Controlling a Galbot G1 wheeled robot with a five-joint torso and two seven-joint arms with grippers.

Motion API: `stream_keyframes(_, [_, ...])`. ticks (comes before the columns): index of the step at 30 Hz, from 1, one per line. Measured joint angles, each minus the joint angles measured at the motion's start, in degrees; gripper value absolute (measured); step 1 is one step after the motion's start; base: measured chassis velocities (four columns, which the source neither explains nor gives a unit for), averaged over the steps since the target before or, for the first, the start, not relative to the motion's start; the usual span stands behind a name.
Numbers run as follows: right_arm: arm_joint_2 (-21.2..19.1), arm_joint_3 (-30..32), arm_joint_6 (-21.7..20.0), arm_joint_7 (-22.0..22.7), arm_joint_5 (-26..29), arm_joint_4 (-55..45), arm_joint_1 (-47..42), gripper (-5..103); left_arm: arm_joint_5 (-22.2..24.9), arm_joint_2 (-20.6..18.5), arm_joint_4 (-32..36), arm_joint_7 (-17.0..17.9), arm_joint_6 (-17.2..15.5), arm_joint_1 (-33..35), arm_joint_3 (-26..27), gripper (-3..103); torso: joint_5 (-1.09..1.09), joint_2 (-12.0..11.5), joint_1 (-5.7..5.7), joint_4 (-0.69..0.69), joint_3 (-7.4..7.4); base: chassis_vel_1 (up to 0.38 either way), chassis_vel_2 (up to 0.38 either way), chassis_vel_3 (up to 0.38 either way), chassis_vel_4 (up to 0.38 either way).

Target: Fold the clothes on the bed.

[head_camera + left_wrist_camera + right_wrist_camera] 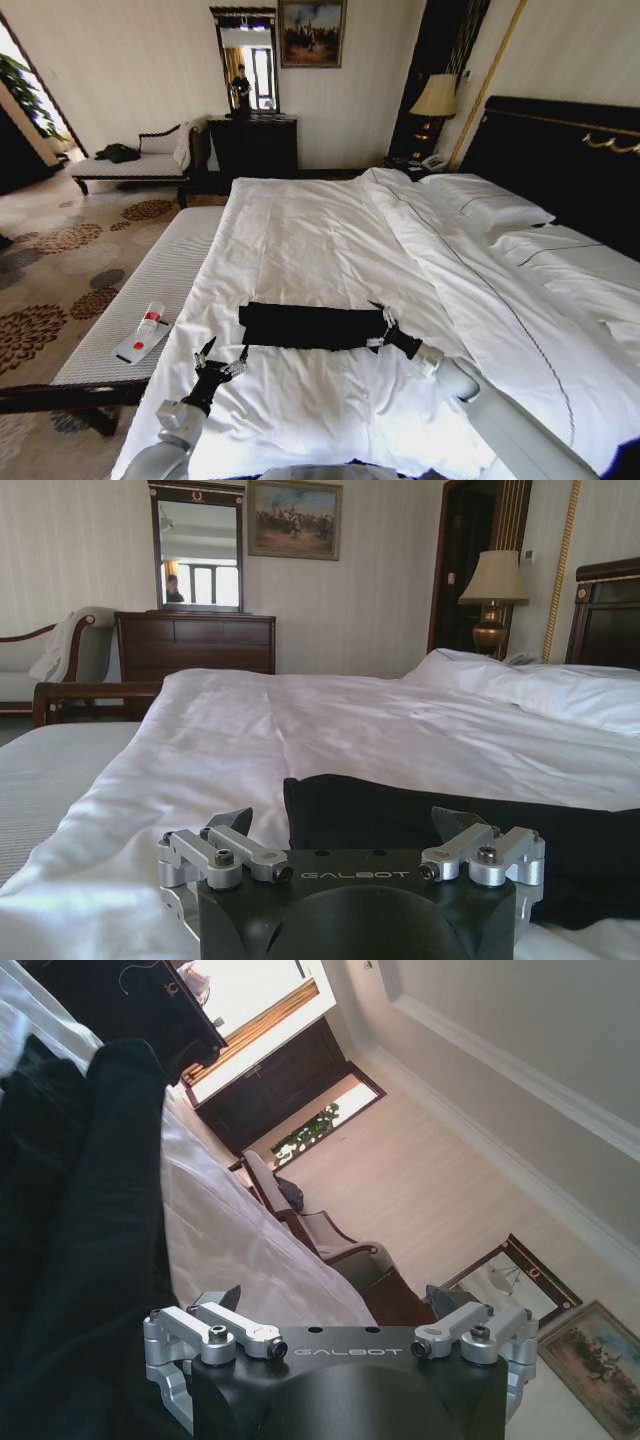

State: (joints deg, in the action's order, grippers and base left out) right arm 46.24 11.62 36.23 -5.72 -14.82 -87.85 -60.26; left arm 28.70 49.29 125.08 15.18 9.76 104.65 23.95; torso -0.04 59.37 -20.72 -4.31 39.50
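The clothes are one black T-shirt point(310, 326), folded into a long narrow strip across the near part of the bed's white duvet point(320, 230). My left gripper point(222, 356) hovers open just in front of the strip's left end, apart from it. The left wrist view shows the left gripper point(348, 825) with jaws wide and the black T-shirt point(450, 830) right ahead. My right gripper point(378, 325) is open at the strip's right end. In the right wrist view the right gripper point(335, 1298) has nothing between its fingers, and the T-shirt point(90, 1210) lies alongside.
A pale cushioned bench point(150, 290) runs along the bed's left side and carries a small white and red object point(143, 333). Pillows point(490, 205) and the dark headboard point(560, 150) are at the right. A dresser point(252, 145) and lamp point(436, 100) stand by the far wall.
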Motion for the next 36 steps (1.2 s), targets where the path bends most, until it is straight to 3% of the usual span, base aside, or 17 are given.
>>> stream_keyframes(7, [3.02,-11.1,1.23,0.57,-2.57,10.67,15.84,100,1.79,-1.47,4.07,0.94,-1.04,3.44,2.48,100,0.0,0.0,0.0,0.01,0.0,0.0,0.0,0.0,0.0])
stream_keyframes(12, [6.22,-14.85,2.88,0.63,-6.37,16.14,19.68,100,2.67,-1.79,4.11,1.25,-1.19,4.33,3.84,100,0.0,0.0,-0.01,0.0,0.01,0.0,0.0,0.0,0.0])
stream_keyframes(25, [9.86,-15.21,7.71,1.85,-15.3,20.84,18.72,100,6.01,-3.89,4.57,2.36,-2.15,3.37,4.99,100,0.01,0.0,-0.01,-0.01,0.0,0.0,0.0,0.0,0.0])
stream_keyframes(36, [5.75,-15.12,7.34,1.88,-17.45,7.39,10.31,100,5.73,-2.99,3.97,2.39,-2.19,2.08,3.75,100,0.01,0.0,0.0,-0.03,0.0,0.0,0.0,0.0,0.0])
